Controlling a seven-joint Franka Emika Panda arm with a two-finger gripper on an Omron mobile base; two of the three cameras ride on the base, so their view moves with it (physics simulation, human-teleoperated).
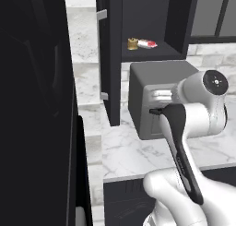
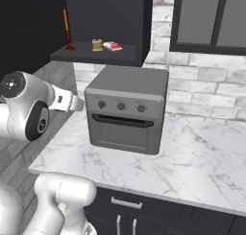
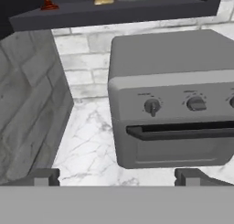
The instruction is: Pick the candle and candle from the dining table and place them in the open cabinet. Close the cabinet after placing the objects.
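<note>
Up on the shelf of the dark charcoal wall cabinet (image 2: pixel 126 18) stands a tall thin orange-red candle on a dark red base (image 2: pixel 67 31), near the shelf's left end in the right base view. Further along the same shelf sit a small squat golden-yellow object (image 2: pixel 97 45) and, just beside it, a flat red and white packet (image 2: pixel 113 46) (what either one is I cannot tell). The cabinet's solid dark door (image 1: pixel 111 59) stands swung open, edge-on in the left base view. Below the shelf, a boxy grey countertop oven with three knobs and a dark bar handle (image 2: pixel 126 112) rests on the white grey-veined marble counter (image 2: pixel 202 157), backed by a pale grey brick wall (image 2: pixel 206 85). The two-finger gripper (image 3: pixel 117 177) faces the oven's front, its fingers spread wide apart with nothing between them.
</note>
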